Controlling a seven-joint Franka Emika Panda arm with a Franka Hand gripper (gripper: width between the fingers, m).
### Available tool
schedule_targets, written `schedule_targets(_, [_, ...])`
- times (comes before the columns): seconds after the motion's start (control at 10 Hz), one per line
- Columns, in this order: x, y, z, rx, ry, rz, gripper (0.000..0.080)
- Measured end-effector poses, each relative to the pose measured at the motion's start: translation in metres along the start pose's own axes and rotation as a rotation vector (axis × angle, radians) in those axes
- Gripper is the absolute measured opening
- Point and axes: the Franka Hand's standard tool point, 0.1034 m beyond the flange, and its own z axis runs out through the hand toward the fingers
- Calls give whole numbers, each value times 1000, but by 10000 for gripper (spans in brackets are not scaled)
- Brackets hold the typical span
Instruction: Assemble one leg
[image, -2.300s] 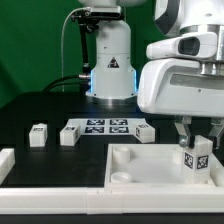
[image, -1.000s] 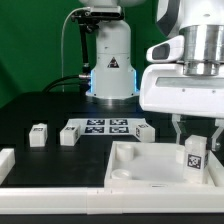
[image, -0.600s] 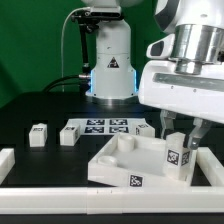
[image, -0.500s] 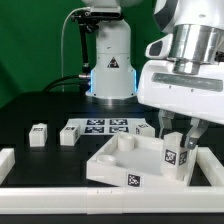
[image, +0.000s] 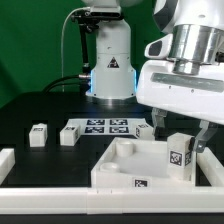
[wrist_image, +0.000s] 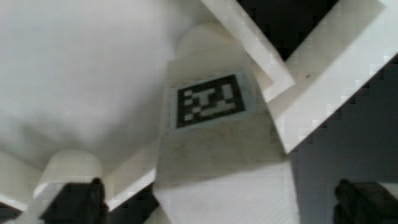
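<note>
One leg (image: 180, 157), a white block with a square tag, stands upright in the corner socket of the large white square part (image: 125, 165) on the exterior view's right. My gripper (image: 182, 136) is over the leg's top, with a finger on each side. In the wrist view the leg (wrist_image: 222, 130) fills the middle. The dark fingertips (wrist_image: 75, 200) stand apart from both of its sides, so the gripper (wrist_image: 217, 205) is open and holds nothing. The square part lies straight on the table.
Three more legs lie on the black table: two at the exterior view's left (image: 38, 135) (image: 68, 134) and one behind the square part (image: 143, 130). The marker board (image: 100, 126) lies between them. A white rail (image: 50, 192) runs along the front edge.
The square part, with the leg in its corner, has swung round and shifted toward the exterior view's left. The gripper has stayed over the leg.
</note>
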Motion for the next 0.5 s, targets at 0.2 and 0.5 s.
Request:
schedule_targets(0.2, [0,0,0,0,0,0,648])
schedule_targets(0.5, [0,0,0,0,0,0,649])
